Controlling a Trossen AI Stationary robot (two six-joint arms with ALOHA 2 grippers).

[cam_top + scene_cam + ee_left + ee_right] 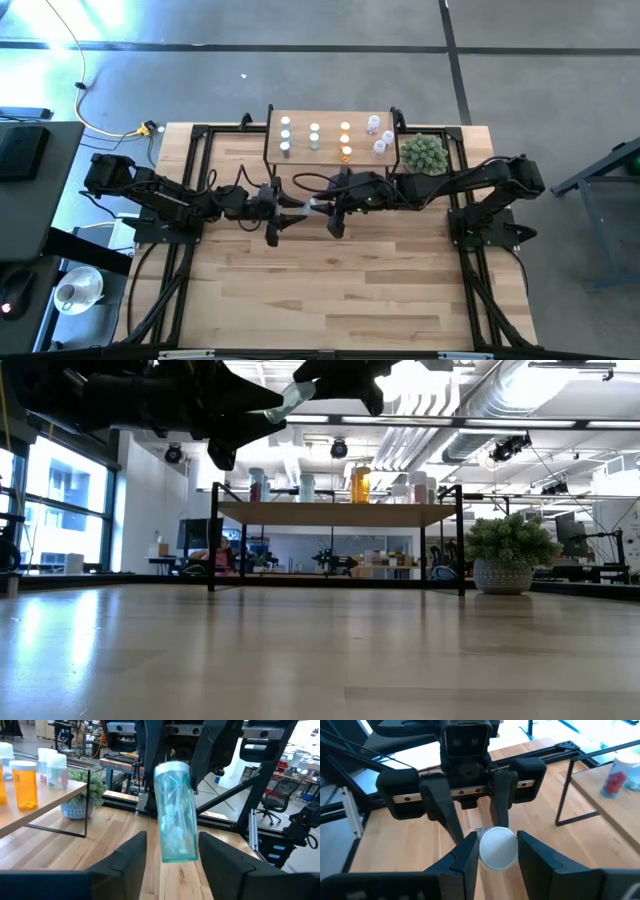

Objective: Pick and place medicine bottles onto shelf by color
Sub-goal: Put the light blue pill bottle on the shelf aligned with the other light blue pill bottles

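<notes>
The left gripper (283, 222) hangs above the middle of the pale plank tabletop (330, 290), its dark fingers (125, 857) spread, standing clear on either side of a light blue translucent pill bottle (174, 812). Facing it, the right gripper (496, 851) pinches that bottle at its white cap (496, 847), holding it in the air between the two arms.

Behind them the small light-wood shelf on thin black legs (325, 118) carries rows of bottles: pale ones, then orange ones (346, 140), then clear ones (380, 135). A spiky green plant ball in a pot (423, 152) stands just right of it.

No label or writing can be read on any bottle; the held bottle's contents show only as pale blurs.
</notes>
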